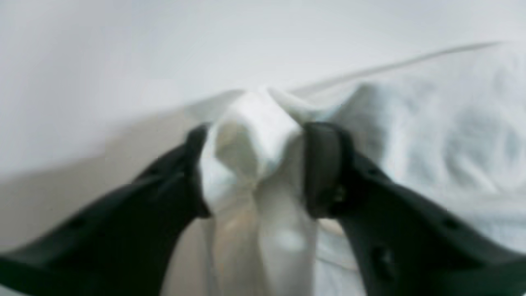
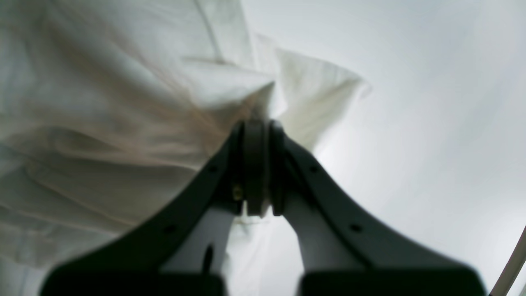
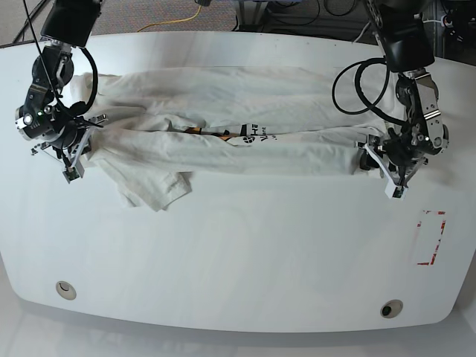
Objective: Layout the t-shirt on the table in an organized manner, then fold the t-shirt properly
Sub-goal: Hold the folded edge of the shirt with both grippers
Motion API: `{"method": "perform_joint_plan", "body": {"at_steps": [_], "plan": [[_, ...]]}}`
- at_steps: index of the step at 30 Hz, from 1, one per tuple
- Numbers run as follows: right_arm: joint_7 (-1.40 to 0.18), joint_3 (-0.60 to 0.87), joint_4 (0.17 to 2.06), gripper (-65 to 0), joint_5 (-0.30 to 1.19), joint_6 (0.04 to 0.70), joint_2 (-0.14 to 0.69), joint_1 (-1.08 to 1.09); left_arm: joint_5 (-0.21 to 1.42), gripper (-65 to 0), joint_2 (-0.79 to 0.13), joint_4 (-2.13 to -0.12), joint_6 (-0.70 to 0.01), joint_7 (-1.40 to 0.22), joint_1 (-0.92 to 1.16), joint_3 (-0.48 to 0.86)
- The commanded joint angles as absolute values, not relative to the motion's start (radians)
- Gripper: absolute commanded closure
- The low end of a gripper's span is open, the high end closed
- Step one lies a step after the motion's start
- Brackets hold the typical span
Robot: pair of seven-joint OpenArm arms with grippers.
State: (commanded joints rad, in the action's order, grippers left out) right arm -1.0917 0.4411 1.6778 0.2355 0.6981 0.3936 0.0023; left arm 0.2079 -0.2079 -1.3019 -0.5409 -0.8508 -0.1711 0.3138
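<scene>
I'm pinching bunched fabric of the t-shirt (image 3: 245,152) between the left gripper's (image 1: 257,168) jaws, and my right gripper (image 2: 265,164) is clamping another fold at the opposite end; the shirt is lying stretched across the far part of the table (image 3: 245,260), black lettering partly showing, a sleeve (image 3: 160,186) hanging out nearer the base camera beside the right gripper

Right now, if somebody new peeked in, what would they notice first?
Probably the big pale t-shirt, stretched wide across the far part of the white table, with black letters peeking from its folds near the middle. Next, the two dark robot hands: left and right, one at each side.
</scene>
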Motion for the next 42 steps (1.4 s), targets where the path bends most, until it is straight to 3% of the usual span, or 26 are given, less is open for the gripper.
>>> {"method": "perform_joint_plan", "body": {"at_steps": [3, 8, 32, 42], "plan": [[-1.092, 0.441, 1.678, 0.0, 0.236, 0.698, 0.394, 0.002, 0.208, -11.9, -0.208, -1.303, -0.541, -0.851, -0.180, 0.314], [-1.092, 0.441, 1.678, 0.0, 0.236, 0.698, 0.394, 0.002, 0.209, -9.0, -0.208, -1.357, -0.544, -0.852, -0.183, 0.314], [-1.092, 0.441, 1.678, 0.0, 0.236, 0.698, 0.394, 0.002, 0.214, -9.4, -0.226, -1.791, -0.549, -0.984, -0.147, 0.318], [-1.092, 0.441, 1.678, 0.0, 0.236, 0.698, 0.394, 0.002, 0.211, -11.8, -0.248, -1.771, -0.549, -0.986, -0.148, 0.318]]}}
